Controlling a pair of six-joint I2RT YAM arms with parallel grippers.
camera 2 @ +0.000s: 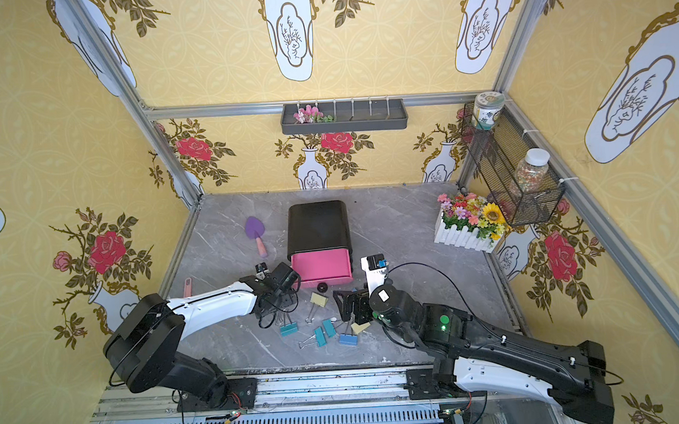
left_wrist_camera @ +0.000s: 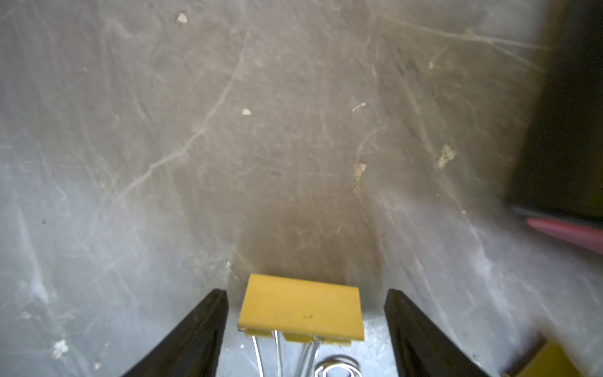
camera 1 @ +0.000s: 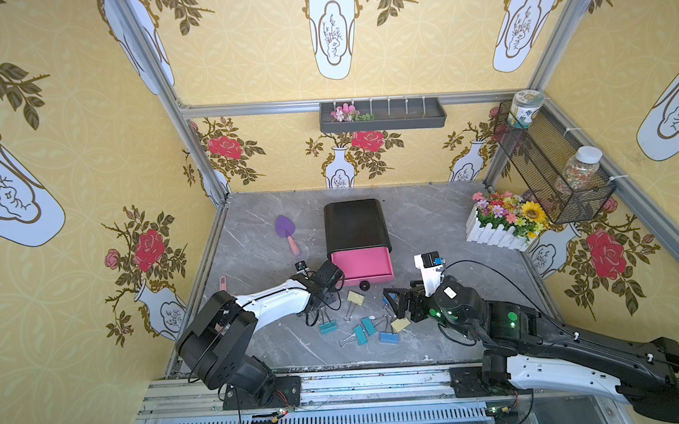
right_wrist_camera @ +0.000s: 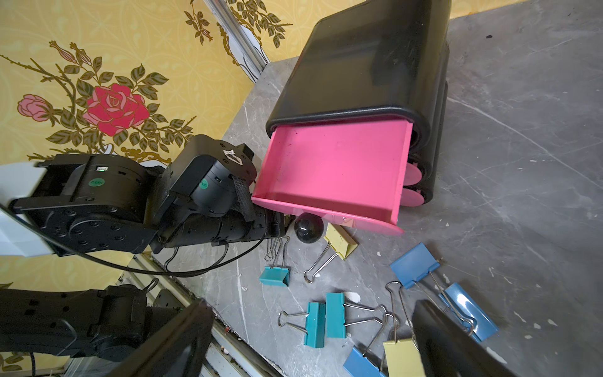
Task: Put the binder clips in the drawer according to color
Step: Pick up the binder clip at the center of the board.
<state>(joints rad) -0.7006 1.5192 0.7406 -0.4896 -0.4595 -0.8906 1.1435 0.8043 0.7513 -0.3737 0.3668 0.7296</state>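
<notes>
Pointing handles wristward, yellow clip (left_wrist_camera: 300, 310) sits crosswise inside spread left end effector (left_wrist_camera: 305, 290)

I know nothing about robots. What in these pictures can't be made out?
- Left tool: mostly hidden under its own arm in both top views; only the left wrist view shows it clearly, open around a yellow binder clip.
- Two lower pink drawers: shut inside the black rounded cabinet, contents hidden everywhere.
- Blue binder clip: mostly behind the right tool in both top views.
- Second yellow piece: blurred, cut off by the left wrist view's edge.
</notes>
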